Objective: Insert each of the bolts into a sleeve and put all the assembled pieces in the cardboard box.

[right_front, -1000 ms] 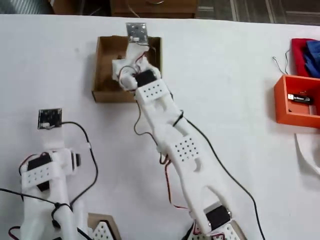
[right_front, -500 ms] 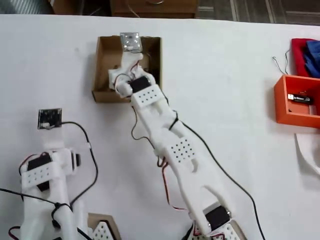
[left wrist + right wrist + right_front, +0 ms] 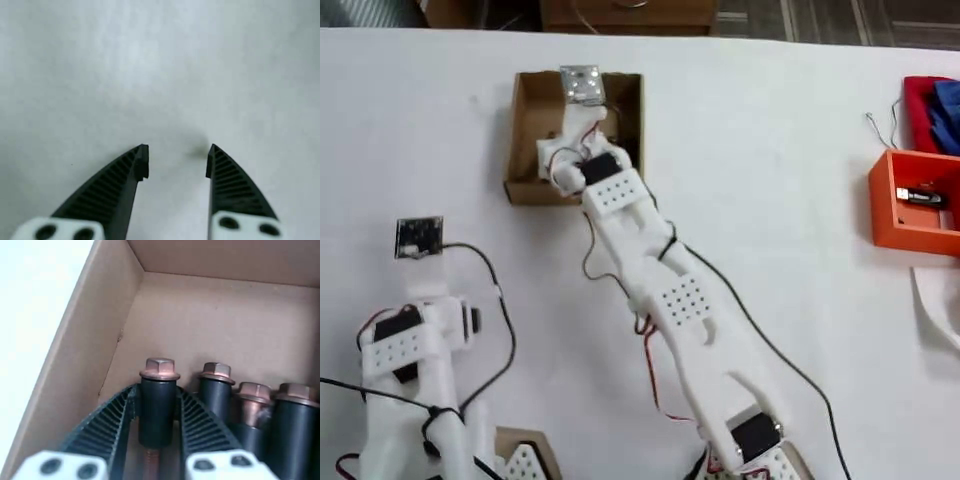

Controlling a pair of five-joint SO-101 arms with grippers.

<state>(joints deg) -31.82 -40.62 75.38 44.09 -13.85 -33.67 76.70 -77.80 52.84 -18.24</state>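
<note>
Right wrist view: bolts (image 3: 216, 371) in box (image 3: 80, 360)

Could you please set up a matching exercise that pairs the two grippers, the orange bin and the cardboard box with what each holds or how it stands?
Column one:
1. left gripper
2. right gripper
3. orange bin
4. cardboard box

Column two:
A. holds a small black device
B. open above the bare white table
C. contains several loose sleeved bolts
D. shut on one sleeved bolt

Pairs: 1-B, 2-D, 3-A, 4-C.
</note>
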